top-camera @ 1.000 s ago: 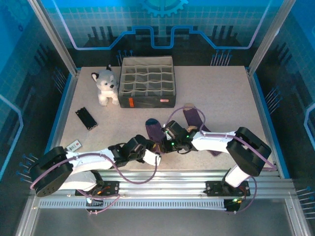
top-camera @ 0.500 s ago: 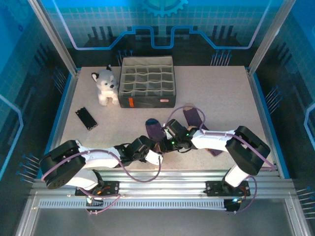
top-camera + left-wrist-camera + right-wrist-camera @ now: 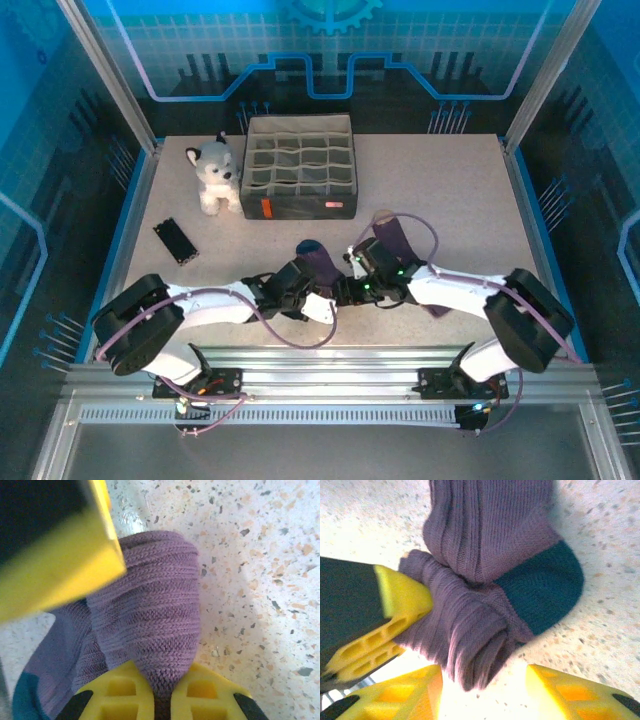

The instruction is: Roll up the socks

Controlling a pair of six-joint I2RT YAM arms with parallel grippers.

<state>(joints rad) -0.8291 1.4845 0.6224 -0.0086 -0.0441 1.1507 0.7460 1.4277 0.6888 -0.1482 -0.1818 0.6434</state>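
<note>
Left gripper (image 3: 159,696) pinches the rolled purple sock (image 3: 150,610) tight. Right gripper (image 3: 482,680) has its jaws apart, either side of the roll. The organizer's (image 3: 300,207) orange tag (image 3: 267,208) is too small to read.

My left arm (image 3: 205,305) and right arm (image 3: 455,288) are smooth white shells between bulky black joints, each standing on a black base plate (image 3: 205,383). A loose purple cable (image 3: 408,216) loops along each arm. My fingers (image 3: 212,697) are bright yellow plastic with hollow ribbed cells, and small green lights (image 3: 366,291) glow at the wrist.
</note>
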